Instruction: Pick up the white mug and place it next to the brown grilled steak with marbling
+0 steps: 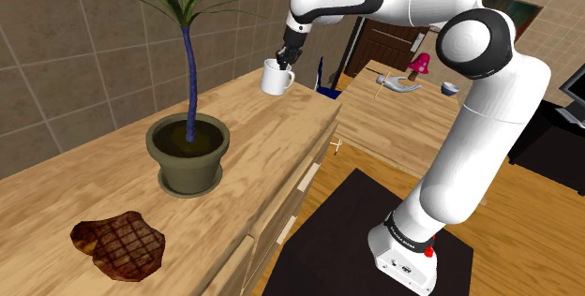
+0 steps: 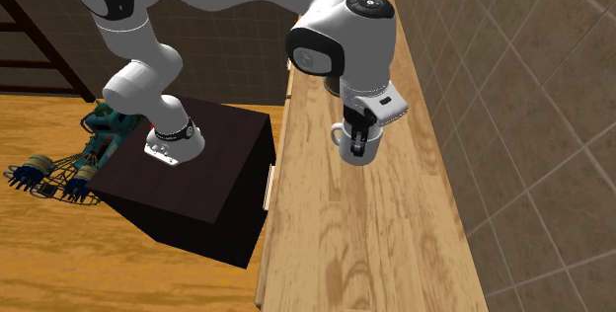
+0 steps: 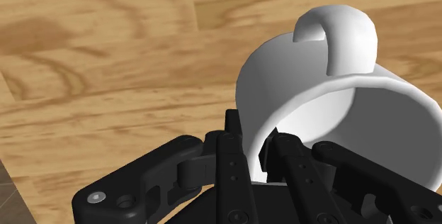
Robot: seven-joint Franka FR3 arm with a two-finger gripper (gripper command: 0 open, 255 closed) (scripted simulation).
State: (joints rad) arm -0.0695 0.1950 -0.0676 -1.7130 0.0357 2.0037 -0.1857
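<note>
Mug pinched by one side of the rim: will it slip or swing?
Likely stiff: the mug shows no flex where the hand pinches its wall. The smooth white wall looks slippery, and gripped on one side only, it may pivot or swing.

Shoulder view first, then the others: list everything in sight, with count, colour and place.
mug: one, white, held at the counter's far end.
steak: one, brown, counter's near end.
potted plant: one, green, mid-counter between them.
counter: one, light wood, along the tiled wall.
stand: one, black, on the floor beside the counter.
arm: one, white, reaching over the counter.
gripper: one, black, shut on the mug's rim.
</note>
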